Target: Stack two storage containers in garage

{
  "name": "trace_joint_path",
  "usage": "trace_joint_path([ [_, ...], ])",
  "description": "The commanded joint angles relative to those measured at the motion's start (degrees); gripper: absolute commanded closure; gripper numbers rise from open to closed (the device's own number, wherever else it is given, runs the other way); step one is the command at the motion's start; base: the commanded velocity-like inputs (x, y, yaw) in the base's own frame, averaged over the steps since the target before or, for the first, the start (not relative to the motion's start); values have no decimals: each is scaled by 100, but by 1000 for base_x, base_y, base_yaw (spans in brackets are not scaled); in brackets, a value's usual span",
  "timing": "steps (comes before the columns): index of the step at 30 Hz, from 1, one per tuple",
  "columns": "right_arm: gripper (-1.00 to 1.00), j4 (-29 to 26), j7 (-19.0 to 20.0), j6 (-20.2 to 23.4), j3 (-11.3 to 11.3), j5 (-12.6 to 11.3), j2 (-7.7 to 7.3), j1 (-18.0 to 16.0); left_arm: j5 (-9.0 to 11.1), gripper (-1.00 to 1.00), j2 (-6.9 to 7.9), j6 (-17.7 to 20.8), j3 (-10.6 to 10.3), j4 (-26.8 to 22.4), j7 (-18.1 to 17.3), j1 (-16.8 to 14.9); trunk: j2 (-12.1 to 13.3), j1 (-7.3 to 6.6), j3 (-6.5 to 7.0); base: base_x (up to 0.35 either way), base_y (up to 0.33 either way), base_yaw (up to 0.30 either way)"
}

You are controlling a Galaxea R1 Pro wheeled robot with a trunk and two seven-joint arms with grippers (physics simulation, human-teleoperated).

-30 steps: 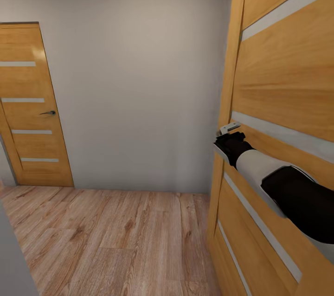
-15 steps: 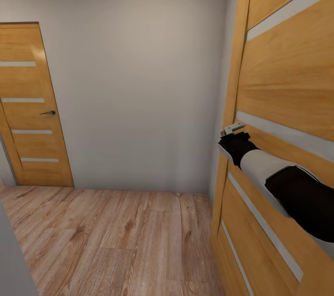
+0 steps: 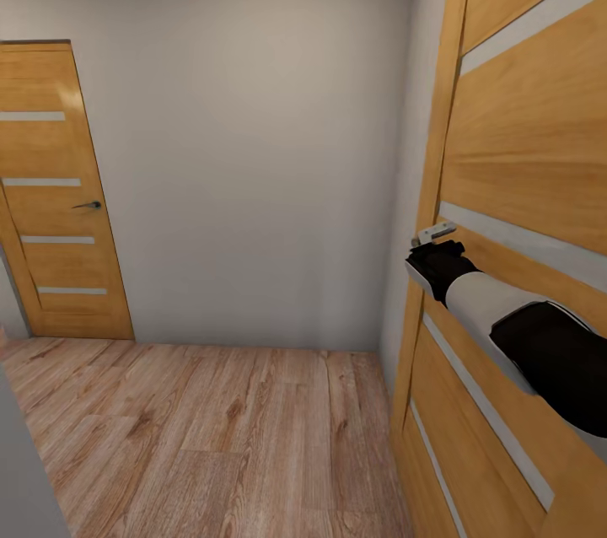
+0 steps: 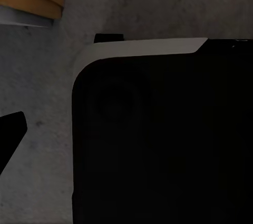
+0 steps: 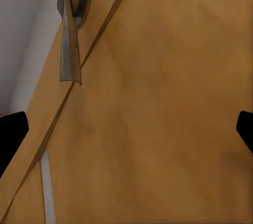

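Observation:
The two storage containers are out of view. My right gripper (image 3: pixel 435 233) reaches forward against a wood-plank door (image 3: pixel 523 175) at the right of the head view. In the right wrist view the right gripper (image 5: pixel 126 132) is open, its dark fingertips (image 5: pixel 11 133) far apart at the frame's edges with nothing between them. That door's face (image 5: pixel 158 108) is close ahead there, and its grey lever handle (image 5: pixel 70 37) hangs off to one side. My left gripper (image 4: pixel 126 139) looks open: one dark fingertip (image 4: pixel 10 135) shows at the frame's edge over a mottled grey surface (image 4: pixel 47 76).
I face a pale grey wall (image 3: pixel 253 150) over light wood plank flooring (image 3: pixel 194 437). A second wooden door (image 3: pixel 55 184), closed, with a lever handle (image 3: pixel 88 205), stands at the far left. A black, white-edged body (image 4: pixel 163 139) sits in front of the left wrist camera.
The door at the right has swung further away to the right, and my right arm has followed it. The rest of the hallway has not shifted.

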Motion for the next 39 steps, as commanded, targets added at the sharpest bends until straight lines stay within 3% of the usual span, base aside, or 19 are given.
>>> trace_joint_path([
  [1,-100,-9,-44,78,34,3,-60,-1,3,-100,0,-14,12,-1,-7,0,-3,0,-7,0,0,0],
  [26,-100,-9,-44,80,30,2,-78,-2,4,-100,5,-14,13,-2,-7,0,-3,0,-7,0,0,0],
  [32,-100,-9,-42,80,24,-5,-273,-4,4,-100,8,-14,13,-2,-6,0,-3,0,-7,0,0,0],
  [39,-100,-9,-43,80,19,-6,-325,-3,4,-100,1,-14,13,2,0,0,-3,0,-7,0,0,0],
])
